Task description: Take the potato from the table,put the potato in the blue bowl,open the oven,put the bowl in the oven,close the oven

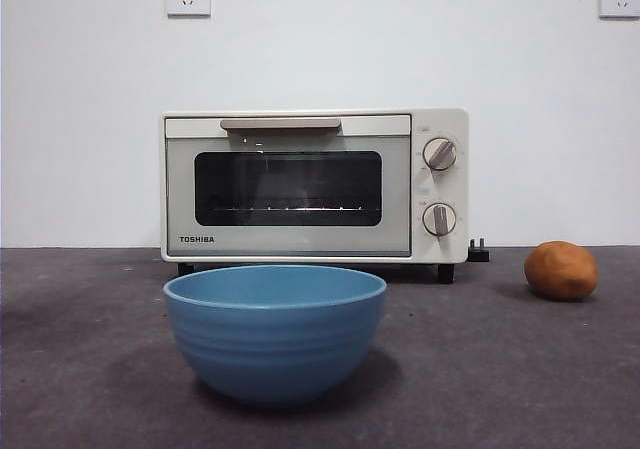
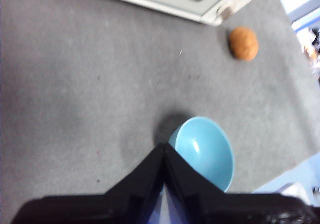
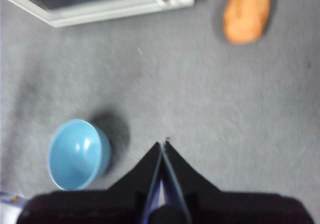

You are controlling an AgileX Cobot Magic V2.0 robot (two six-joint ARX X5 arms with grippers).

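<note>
Left gripper (image 2: 164, 151): your jaws are pressed together to a point, holding nothing, hanging high above the tabletop (image 2: 90, 94).
Right gripper (image 3: 163, 146): your jaws here are likewise closed tip to tip and empty, also raised well clear of the surface.
Potato (image 1: 561, 270): you find it lying alone on the tabletop, far ahead of the right jaws and off to one side of their line, just beside the oven's knob end. From the left jaws it is farther still, past the bowl.
Blue bowl (image 1: 275, 331): it stands upright and empty; in the left wrist view its rim sits right beside your left jaw tips, below them. From the right jaws it lies off to the other side, apart.
Toshiba toaster oven (image 1: 314, 185): its door is shut, the bar handle (image 1: 280, 124) runs across the top of it, two knobs sit at one end, and a wire rack shows through the dark glass. It stands beyond the bowl, well ahead of both jaws.
</note>
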